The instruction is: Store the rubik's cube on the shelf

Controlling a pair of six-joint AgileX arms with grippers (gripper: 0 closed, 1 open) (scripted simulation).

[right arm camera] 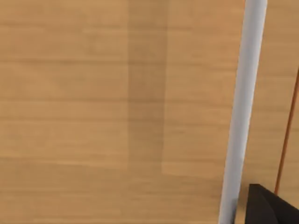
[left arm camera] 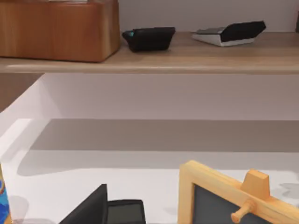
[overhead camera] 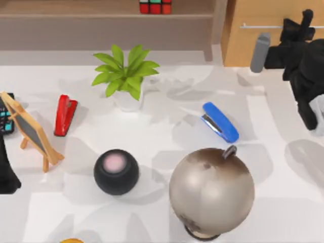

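Though the top view's upper edge cuts it off, the cube (overhead camera: 155,6) sits on the shelf (overhead camera: 101,15), only its red and green lower squares visible. My right gripper (overhead camera: 304,25) hangs at the table's far right before the cabinet (overhead camera: 273,45), close to its silver handle (right arm camera: 243,107), empty, but whether its fingers are spread or closed I cannot tell. My left arm (overhead camera: 7,177) is parked at the left edge, mostly out of frame beside the chalkboard easel (overhead camera: 33,132), its gripper only partly in view.
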